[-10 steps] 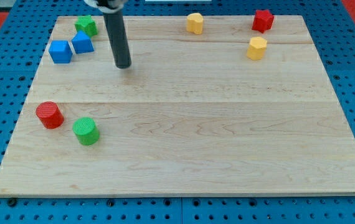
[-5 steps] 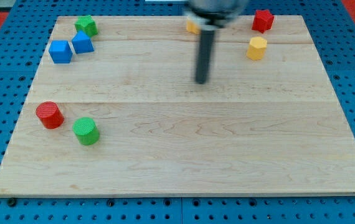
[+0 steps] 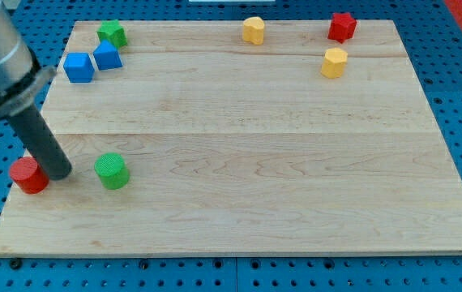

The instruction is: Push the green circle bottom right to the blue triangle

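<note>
Camera view: my tip [image 3: 59, 173] has swung left, shoving red cylinder [image 3: 29, 175] leftward.

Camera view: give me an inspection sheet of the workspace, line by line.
Surface: wooden board, flat.
Job's things: green circle at lower left; blue triangle at upper left, beside a blue cube.
Clutter: red cylinder at the left edge; green block; two yellow blocks; red block.
Grippers: none; my tip sits between red cylinder and green circle, against the red one.
Cables: nothing seen.
Surroundings: blue pegboard.
</note>
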### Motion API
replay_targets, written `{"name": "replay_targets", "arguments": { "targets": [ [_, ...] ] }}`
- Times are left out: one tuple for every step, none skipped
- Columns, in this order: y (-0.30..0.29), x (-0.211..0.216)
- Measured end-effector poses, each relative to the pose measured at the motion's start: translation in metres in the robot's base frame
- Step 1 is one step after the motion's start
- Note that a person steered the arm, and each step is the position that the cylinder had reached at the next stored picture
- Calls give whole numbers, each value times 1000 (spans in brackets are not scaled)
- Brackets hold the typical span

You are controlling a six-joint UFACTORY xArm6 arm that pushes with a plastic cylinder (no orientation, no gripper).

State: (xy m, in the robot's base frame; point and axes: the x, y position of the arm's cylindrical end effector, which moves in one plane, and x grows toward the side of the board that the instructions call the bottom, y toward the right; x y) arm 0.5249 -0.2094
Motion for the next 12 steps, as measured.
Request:
{"name": "replay_targets", "arguments": {
  "targets": [
    [78,5],
    [109,-21],
    [109,-47],
    [173,-66],
    [226,-72],
    [218,-72],
    [207,-72],
    [196,-72],
    [191,-70],
    [164,-70],
    [176,-85],
    [164,-94]
  ]
}}
